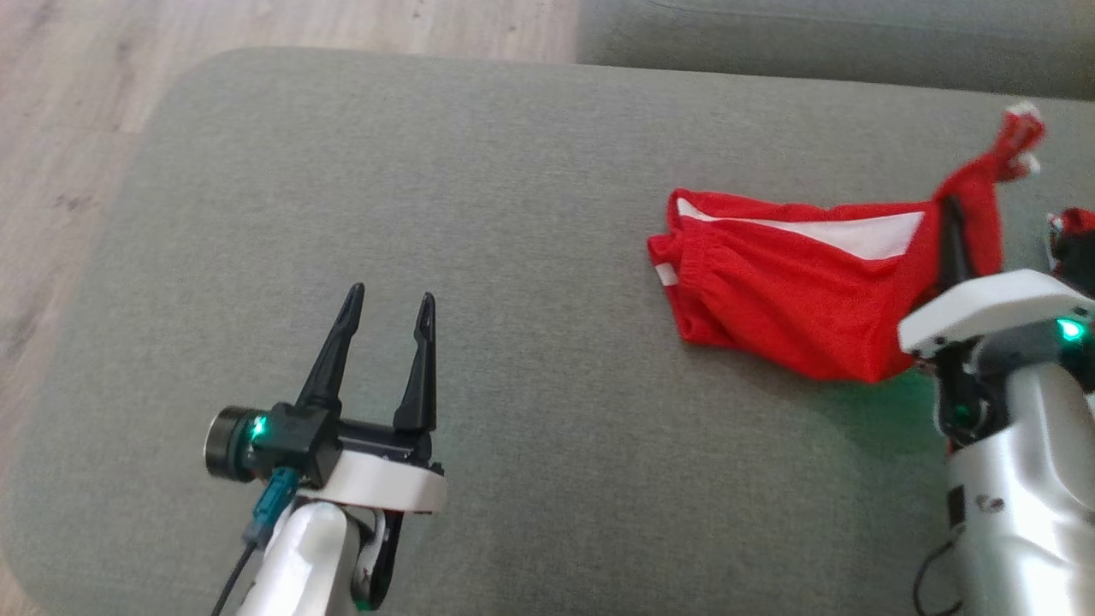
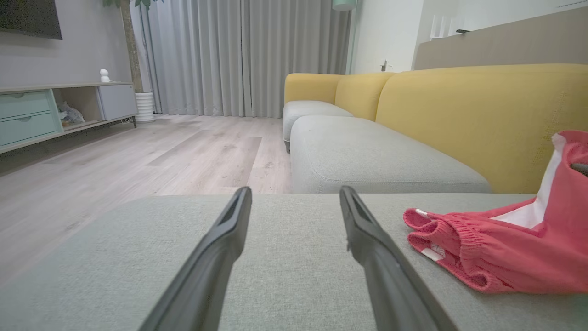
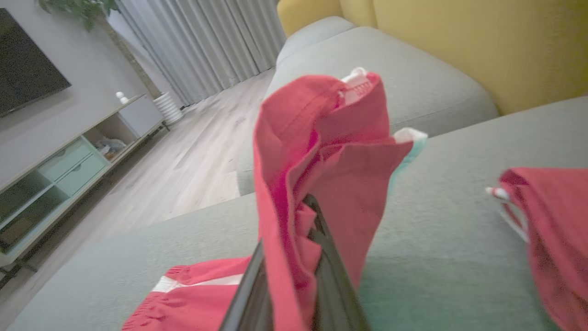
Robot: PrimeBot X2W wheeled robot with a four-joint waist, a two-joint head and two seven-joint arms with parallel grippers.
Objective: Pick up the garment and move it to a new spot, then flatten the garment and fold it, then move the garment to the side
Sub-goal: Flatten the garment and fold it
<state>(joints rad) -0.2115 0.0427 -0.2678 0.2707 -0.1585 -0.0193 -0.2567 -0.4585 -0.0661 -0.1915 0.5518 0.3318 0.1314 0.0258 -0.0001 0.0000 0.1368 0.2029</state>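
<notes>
One corner of red-and-white mesh garment (image 1: 787, 291) pinched in clamped right gripper (image 3: 303, 239), rest on grey fabric cushion (image 1: 513, 214); left gripper (image 1: 387, 312) spread, empty. Likely folding step; next: lay held end over the rest, release.

Head overhead; wrists low along cushion (image 1: 547, 214)

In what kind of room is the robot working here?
Most likely a home living room: a yellow sofa, a low cabinet under a wall screen, and long grey curtains.

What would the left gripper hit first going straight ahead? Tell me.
Nothing close: the left gripper points across bare grey cushion, red garment off to its right. Beyond, probably the next sofa seat.
</notes>
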